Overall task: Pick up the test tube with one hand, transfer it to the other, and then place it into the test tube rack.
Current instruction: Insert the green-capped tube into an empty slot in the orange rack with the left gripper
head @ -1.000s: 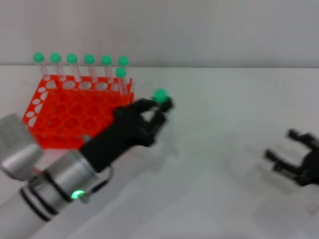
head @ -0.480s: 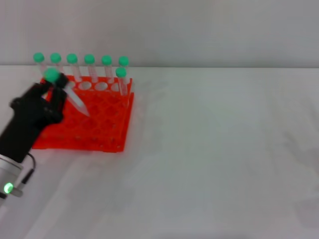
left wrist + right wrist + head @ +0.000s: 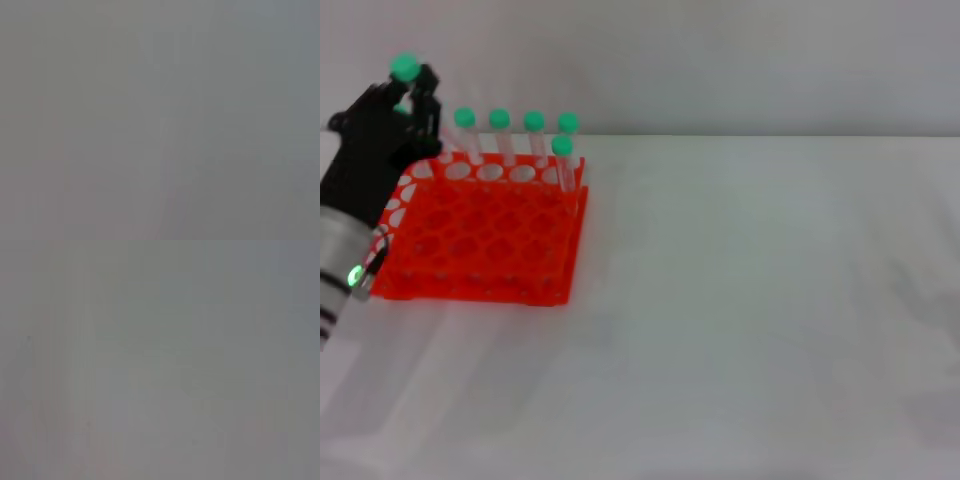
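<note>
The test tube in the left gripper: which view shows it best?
The head view. The test tube's green cap shows above the left gripper, over the far left corner of the orange test tube rack. Both wrist views are blank grey, showing none of it.

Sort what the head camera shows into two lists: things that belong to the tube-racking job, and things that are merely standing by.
Part of the job:
- left pincer, raised over the rack's far left corner
- test tube held in it, green cap up
- test tube rack, orange-red

Standing by:
- other green-capped tubes already in the rack's back row
- white table

The right pincer is not in view.
</note>
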`<state>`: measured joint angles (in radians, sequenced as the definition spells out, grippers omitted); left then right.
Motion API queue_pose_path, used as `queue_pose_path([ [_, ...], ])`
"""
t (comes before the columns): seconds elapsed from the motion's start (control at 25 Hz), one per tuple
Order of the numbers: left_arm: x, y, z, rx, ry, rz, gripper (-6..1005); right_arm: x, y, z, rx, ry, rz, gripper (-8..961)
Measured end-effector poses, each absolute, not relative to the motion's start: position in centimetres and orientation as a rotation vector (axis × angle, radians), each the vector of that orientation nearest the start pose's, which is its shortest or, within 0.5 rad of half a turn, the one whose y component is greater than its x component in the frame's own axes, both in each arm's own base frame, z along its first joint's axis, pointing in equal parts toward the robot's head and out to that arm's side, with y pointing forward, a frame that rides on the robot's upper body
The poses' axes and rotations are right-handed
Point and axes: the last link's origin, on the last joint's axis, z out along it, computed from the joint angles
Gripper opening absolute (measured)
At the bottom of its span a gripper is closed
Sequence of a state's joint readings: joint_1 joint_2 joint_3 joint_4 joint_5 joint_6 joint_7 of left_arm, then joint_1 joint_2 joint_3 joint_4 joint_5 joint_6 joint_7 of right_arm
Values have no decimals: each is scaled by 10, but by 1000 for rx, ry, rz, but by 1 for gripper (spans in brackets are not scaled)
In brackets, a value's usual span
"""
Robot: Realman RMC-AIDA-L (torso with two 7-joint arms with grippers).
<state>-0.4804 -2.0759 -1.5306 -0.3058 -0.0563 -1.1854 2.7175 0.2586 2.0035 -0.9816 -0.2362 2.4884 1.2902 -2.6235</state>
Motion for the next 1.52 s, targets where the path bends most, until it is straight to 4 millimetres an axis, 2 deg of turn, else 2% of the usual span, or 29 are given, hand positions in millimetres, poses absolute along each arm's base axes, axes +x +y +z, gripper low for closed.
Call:
queue_pose_path([
  [0.2,-257,397,6,-1680,-469,-931,211,374,293,60,-1630,508,764,839],
  [0.4,-249,412,-2,-1726,-486,-872,211,373,293,58,-1637,512,768,837],
  [0.8,-247,416,-22,-1820,-505,-782,211,369,295,54,-1660,507,774,834],
  [1.52,-237,426,-33,-1878,-509,-721,210,370,294,47,-1676,524,765,834],
])
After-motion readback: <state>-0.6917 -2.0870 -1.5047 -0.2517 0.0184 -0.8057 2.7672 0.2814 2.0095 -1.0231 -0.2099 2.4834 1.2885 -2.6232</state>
